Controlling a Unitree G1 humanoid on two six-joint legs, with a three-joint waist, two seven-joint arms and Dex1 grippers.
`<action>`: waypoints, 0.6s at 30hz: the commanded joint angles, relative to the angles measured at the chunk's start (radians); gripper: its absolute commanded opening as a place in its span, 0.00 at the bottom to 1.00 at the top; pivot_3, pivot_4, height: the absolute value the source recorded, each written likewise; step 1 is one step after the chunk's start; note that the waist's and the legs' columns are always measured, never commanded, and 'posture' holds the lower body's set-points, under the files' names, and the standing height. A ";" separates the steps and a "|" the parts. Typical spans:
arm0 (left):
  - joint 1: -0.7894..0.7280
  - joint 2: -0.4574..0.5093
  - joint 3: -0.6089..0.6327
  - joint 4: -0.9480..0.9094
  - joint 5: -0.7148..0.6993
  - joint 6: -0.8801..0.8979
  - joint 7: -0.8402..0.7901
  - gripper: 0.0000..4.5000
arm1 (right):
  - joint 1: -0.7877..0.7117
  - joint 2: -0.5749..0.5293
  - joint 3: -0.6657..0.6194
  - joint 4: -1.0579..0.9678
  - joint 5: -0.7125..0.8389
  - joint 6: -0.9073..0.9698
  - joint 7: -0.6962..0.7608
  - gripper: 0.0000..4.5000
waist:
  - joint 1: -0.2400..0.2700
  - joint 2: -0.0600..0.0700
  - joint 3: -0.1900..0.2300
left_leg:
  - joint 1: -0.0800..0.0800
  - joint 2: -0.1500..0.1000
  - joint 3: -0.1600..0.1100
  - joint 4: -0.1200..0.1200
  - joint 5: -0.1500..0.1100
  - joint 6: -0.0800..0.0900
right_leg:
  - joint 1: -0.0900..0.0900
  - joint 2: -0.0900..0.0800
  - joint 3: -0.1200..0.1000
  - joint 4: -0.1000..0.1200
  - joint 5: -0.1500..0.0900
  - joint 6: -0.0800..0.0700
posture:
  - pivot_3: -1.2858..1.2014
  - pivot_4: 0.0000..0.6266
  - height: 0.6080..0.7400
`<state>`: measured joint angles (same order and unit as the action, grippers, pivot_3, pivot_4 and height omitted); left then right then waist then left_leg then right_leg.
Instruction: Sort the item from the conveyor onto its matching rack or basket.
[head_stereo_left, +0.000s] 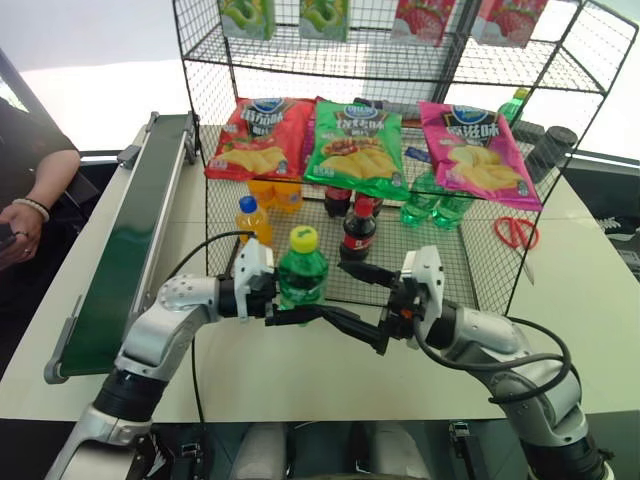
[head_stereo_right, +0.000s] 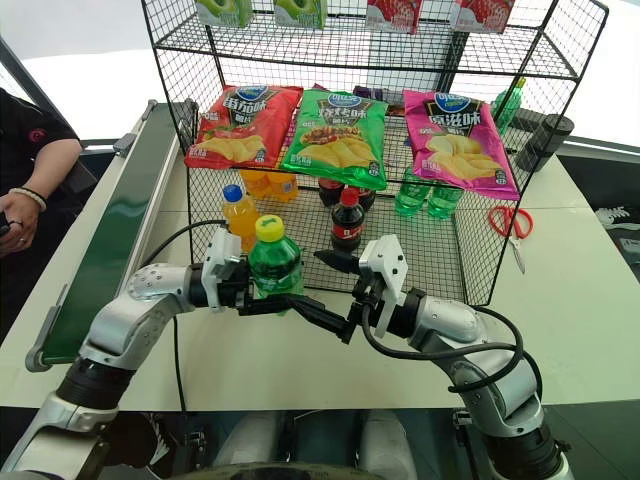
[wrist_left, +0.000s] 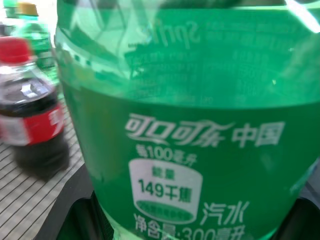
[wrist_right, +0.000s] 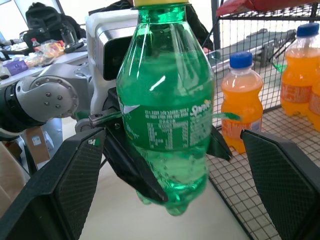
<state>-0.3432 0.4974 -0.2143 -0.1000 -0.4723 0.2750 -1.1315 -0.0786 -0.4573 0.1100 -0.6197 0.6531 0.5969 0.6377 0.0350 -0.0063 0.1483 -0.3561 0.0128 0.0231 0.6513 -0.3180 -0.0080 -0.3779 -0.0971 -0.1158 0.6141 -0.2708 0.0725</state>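
Left gripper (head_stereo_left: 300, 318) clamped on the bottle (head_stereo_left: 301, 272), fingers (wrist_right: 132, 167) pressed against both sides of its lower body, bottle upright, yellow cap on top. Held in the air above the counter (head_stereo_left: 300, 365), just in front of the rack (head_stereo_left: 440, 262) floor's near edge. Right gripper (head_stereo_left: 362, 300) spread wide, fingers (head_stereo_left: 355, 328) empty, tips side by side, one nearer the rack, pointing at the bottle from the opposite side; outer finger close to the left fingers, rack-side finger tip level with the label. From the right wrist, bottle between the two open pads, touching neither as far as can be told. Beyond the fingers, inside the rack: an orange bottle (head_stereo_left: 251, 220) just past the green one, a cola bottle (head_stereo_left: 359, 230) beside the right gripper's rack-side finger, more bottles and three chip bags (head_stereo_left: 355, 148) further back. Belt (head_stereo_left: 130, 240) off beyond the left arm, bare. Scissors (head_stereo_left: 517, 232) on the counter beyond the rack's right side. Person's hand (head_stereo_left: 22, 220) past the belt.
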 joint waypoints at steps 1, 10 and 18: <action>-0.050 -0.028 -0.019 0.011 0.020 -0.056 -0.045 0.62 | 0.007 0.012 -0.001 -0.044 0.015 -0.007 -0.014 1.00 | 0.001 0.000 0.000 | 0.000 0.000 0.000 0.000 0.000 0.000 | 0.000 0.000 0.000 0.000 0.000 0.000 | 0.52 0.24 0.92; -0.095 -0.080 -0.050 0.046 0.078 -0.084 -0.068 0.62 | 0.008 0.025 0.010 -0.036 0.016 -0.006 -0.029 1.00 | 0.002 0.000 0.000 | 0.000 0.000 0.000 0.000 0.000 0.000 | 0.000 0.000 0.000 0.000 0.000 0.000 | 0.52 0.24 0.92; -0.096 -0.100 -0.048 0.022 0.085 -0.068 -0.061 0.62 | -0.007 0.037 0.008 -0.014 0.025 0.000 -0.020 0.67 | 0.001 0.000 0.000 | 0.000 0.000 0.000 0.001 0.000 0.000 | 0.000 0.000 0.000 0.000 0.000 0.000 | 0.52 0.24 0.92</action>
<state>-0.4189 0.4094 -0.2637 -0.0334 -0.3791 0.2168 -1.1953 -0.0753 -0.4322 0.1123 -0.6105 0.6513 0.6017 0.6077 0.0362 -0.0065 0.1483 -0.3563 0.0128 0.0226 0.6519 -0.3180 -0.0079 -0.3778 -0.0970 -0.1156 0.6142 -0.2708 0.0726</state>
